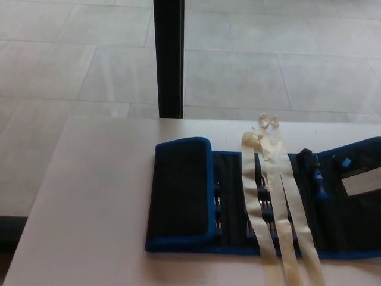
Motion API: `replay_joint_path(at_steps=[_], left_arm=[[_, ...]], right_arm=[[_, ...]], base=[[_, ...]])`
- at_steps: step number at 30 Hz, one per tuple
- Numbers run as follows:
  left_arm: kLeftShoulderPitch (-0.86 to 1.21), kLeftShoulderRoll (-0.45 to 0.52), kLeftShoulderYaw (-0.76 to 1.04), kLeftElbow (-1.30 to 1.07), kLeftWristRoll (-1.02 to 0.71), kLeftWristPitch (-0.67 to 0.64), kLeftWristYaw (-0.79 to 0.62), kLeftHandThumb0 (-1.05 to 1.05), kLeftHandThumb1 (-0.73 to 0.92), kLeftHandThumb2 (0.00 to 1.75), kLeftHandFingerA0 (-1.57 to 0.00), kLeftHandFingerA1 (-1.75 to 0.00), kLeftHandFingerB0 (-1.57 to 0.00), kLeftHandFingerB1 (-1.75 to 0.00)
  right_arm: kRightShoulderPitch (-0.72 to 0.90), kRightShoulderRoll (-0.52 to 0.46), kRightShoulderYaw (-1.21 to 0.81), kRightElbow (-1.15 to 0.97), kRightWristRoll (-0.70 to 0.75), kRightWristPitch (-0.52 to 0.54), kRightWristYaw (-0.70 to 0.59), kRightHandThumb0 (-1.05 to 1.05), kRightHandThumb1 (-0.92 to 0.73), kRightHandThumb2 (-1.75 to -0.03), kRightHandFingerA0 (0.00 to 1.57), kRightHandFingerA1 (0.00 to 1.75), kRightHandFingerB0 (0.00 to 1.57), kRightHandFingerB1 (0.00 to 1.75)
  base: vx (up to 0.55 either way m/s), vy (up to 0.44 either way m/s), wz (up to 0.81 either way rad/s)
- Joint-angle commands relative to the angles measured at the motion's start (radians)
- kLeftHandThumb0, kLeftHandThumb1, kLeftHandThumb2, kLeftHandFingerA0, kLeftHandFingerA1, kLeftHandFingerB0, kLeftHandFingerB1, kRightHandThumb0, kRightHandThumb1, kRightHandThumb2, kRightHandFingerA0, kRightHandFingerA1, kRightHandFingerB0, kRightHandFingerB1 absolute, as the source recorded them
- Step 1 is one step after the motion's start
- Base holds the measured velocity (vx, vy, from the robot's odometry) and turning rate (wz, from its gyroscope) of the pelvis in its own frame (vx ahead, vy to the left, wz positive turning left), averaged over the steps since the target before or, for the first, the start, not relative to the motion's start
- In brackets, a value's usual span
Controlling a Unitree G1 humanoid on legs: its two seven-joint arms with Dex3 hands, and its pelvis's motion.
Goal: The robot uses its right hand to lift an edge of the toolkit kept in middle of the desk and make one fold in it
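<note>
We see the toolkit point(262, 202) lying flat on the white surface point(95, 202), toward its right half, running off the picture's right edge. It is a black fabric roll edged in blue. Its left end flap point(180, 193) is already folded over onto the body, so one fold shows there. Beside that flap the open pockets hold small tools point(217, 205) in a row, too dim for us to name. Cream-coloured straps point(280, 202) lie across the middle of the toolkit, knotted just beyond its far edge and trailing off the near edge of the picture. A white label point(361, 181) sits at the right end. Beyond the surface a dark post point(169, 56) stands on the tiled floor point(268, 65). Neither of our hands is in view, so we cannot tell how the fingers stand
</note>
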Motion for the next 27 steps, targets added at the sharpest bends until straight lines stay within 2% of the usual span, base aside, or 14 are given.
replay_joint_path(at_steps=[1,4,5,6,9,13,15,21,22,27], left_arm=[[0.006,0.025,-0.001,0.007,-0.018,0.017,0.009,-0.59,0.75,0.63,-0.65,-0.65,-0.47,-0.52],[0.003,0.024,0.005,0.005,-0.026,0.016,0.007,-0.58,0.75,0.61,-0.67,-0.68,-0.47,-0.53],[0.003,0.024,0.007,0.004,-0.029,0.017,0.005,-0.58,0.74,0.62,-0.65,-0.68,-0.45,-0.52],[0.003,0.024,0.007,0.005,-0.031,0.017,0.002,-0.59,0.75,0.61,-0.66,-0.68,-0.45,-0.53],[0.006,0.027,-0.009,0.004,-0.019,0.018,0.006,-0.60,0.75,0.61,-0.67,-0.68,-0.43,-0.52],[0.007,0.025,-0.002,0.005,-0.032,0.012,0.006,-0.59,0.74,0.62,-0.66,-0.70,-0.38,-0.51],[0.004,0.026,-0.008,0.010,-0.026,0.017,0.012,-0.59,0.74,0.62,-0.67,-0.69,-0.43,-0.53],[0.011,0.033,-0.025,0.003,-0.021,0.014,0.008,-0.61,0.76,0.61,-0.67,-0.67,-0.44,-0.51],[0.010,0.033,-0.021,0.006,-0.026,0.016,0.010,-0.59,0.75,0.63,-0.66,-0.67,-0.46,-0.52],[0.005,0.034,-0.023,0.008,-0.028,0.019,0.017,-0.59,0.74,0.62,-0.68,-0.71,-0.45,-0.54]], right_arm=[[0.058,-0.008,0.077,0.019,-0.014,0.061,0.071,-0.52,-0.71,-0.61,0.54,0.48,0.36,0.38],[0.071,-0.021,0.128,0.052,-0.036,0.067,0.087,-0.54,-0.68,-0.61,0.57,0.49,0.39,0.40],[0.073,-0.026,0.140,0.059,-0.040,0.065,0.089,-0.58,-0.56,-0.87,0.52,0.58,0.37,0.51],[0.077,-0.031,0.160,0.068,-0.052,0.072,0.093,-0.53,-0.69,-0.59,0.58,0.47,0.43,0.39],[0.096,-0.043,0.228,0.087,-0.083,0.080,0.132,-0.52,-0.68,-0.60,0.53,0.47,0.36,0.38],[0.100,-0.043,0.278,0.110,-0.100,0.081,0.143,-0.48,-0.68,-0.60,0.55,0.48,0.37,0.39],[0.107,-0.043,0.328,0.115,-0.122,0.082,0.165,-0.46,-0.70,-0.60,0.53,0.47,0.35,0.38],[0.097,-0.032,0.367,0.134,-0.133,0.094,0.165,-0.48,-0.66,-0.59,0.57,0.50,0.39,0.41],[0.101,-0.039,0.395,0.131,-0.148,0.089,0.194,-0.52,-0.56,-0.85,0.50,0.59,0.36,0.52],[0.093,-0.047,0.436,0.120,-0.176,0.098,0.199,-0.51,-0.54,-0.86,0.55,0.63,0.38,0.53]], base=[[0.00,0.000,0.00],[0.00,0.000,0.00],[0.00,0.000,0.00],[0.00,0.000,0.00],[0.00,0.000,0.00],[0.00,0.000,0.00],[0.00,0.000,0.00],[0.00,0.000,0.00],[0.00,0.000,0.00],[0.00,0.000,0.00]])
